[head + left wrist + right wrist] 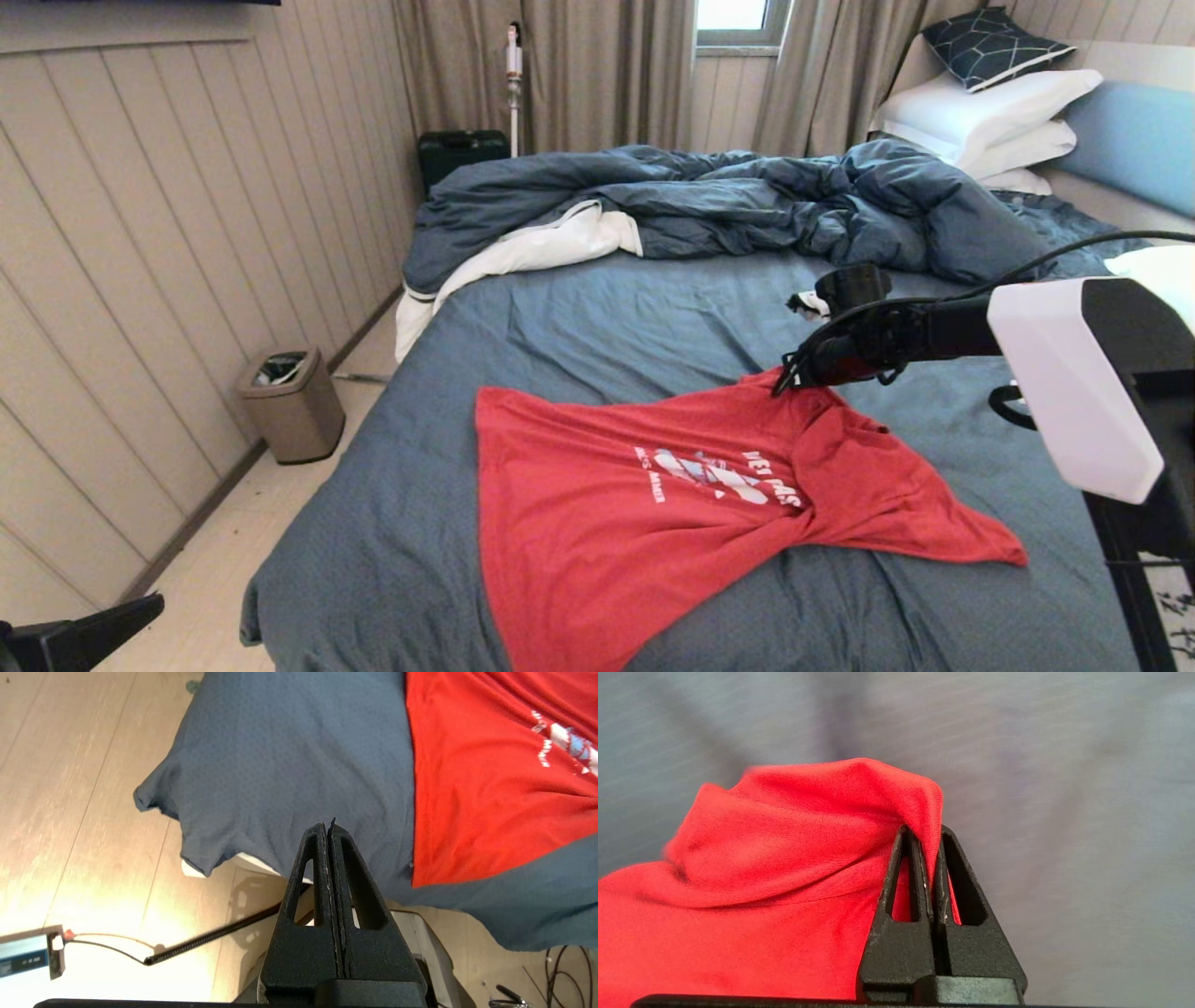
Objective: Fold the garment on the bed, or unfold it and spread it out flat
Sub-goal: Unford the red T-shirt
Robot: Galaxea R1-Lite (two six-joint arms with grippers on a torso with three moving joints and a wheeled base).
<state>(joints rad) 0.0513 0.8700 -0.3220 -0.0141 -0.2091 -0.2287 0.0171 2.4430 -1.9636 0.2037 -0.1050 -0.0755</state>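
Note:
The red T-shirt (pixel 672 504) with a white and light-blue chest print lies spread on the blue-grey sheet of the bed (pixel 597 317), print up, its hem toward the near left. My right gripper (pixel 782 385) is shut on a fold of red fabric (pixel 859 812) at the shirt's far edge, lifting it into a small peak; the right wrist view shows the cloth pinched between the fingers (pixel 930 833). My left gripper (pixel 328 828) is shut on nothing and hangs parked off the bed's near left corner, above the floor; the shirt's hem corner (pixel 467 826) lies some way off to its right.
A rumpled dark blue duvet (pixel 728 205) with white lining fills the far half of the bed, with white pillows (pixel 990 112) and a light blue headboard (pixel 1139 140) at the right. A small bin (pixel 291 403) stands on the floor by the left wall. Cables (pixel 210 938) lie on the floor.

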